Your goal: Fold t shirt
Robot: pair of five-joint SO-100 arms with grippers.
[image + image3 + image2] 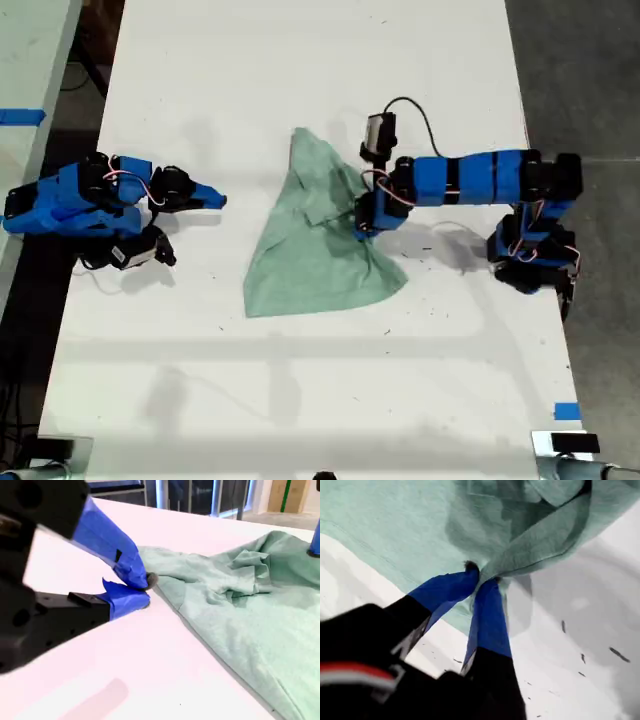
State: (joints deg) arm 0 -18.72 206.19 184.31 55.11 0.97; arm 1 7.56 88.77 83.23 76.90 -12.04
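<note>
My first claw (481,577) is pinched on a bunched fold of the t shirt (318,240), which lies mid white surface (300,400), wrinkled. My second claw (145,591) is nearly closed, empty, near the shirt's edge toward the exterior view's left, not touching.

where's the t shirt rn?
The t shirt lies mid-table in the exterior view; my first pincer pinches its right edge, my second pincer sits apart at its left.

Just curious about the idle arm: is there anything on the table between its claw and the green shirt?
No. In the exterior view only bare white table lies between my second gripper and the t shirt; the second wrist view shows the same.
</note>
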